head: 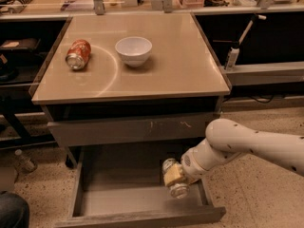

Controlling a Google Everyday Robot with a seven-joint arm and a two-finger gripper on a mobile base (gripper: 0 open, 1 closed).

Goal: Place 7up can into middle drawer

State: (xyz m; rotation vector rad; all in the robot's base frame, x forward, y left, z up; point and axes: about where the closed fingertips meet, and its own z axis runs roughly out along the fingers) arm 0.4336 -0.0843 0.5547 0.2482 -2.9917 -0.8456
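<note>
The middle drawer [118, 201] is pulled open under the table, showing its smooth grey floor and plain front. My gripper [174, 177] hangs over the drawer's right part, low inside it, at the end of the white arm [247, 148] that reaches in from the right. It is shut on the 7up can [179, 190], a small silvery can whose ends show above and below the yellowish pads [173, 175]. I cannot tell whether the can touches the drawer floor.
An orange-red can [77, 54] lies on its side on the tabletop [180, 70], with a white bowl [134, 50] beside it. The shut drawer above [133, 128] has pale scratches on its front. Dark shelves stand on both sides.
</note>
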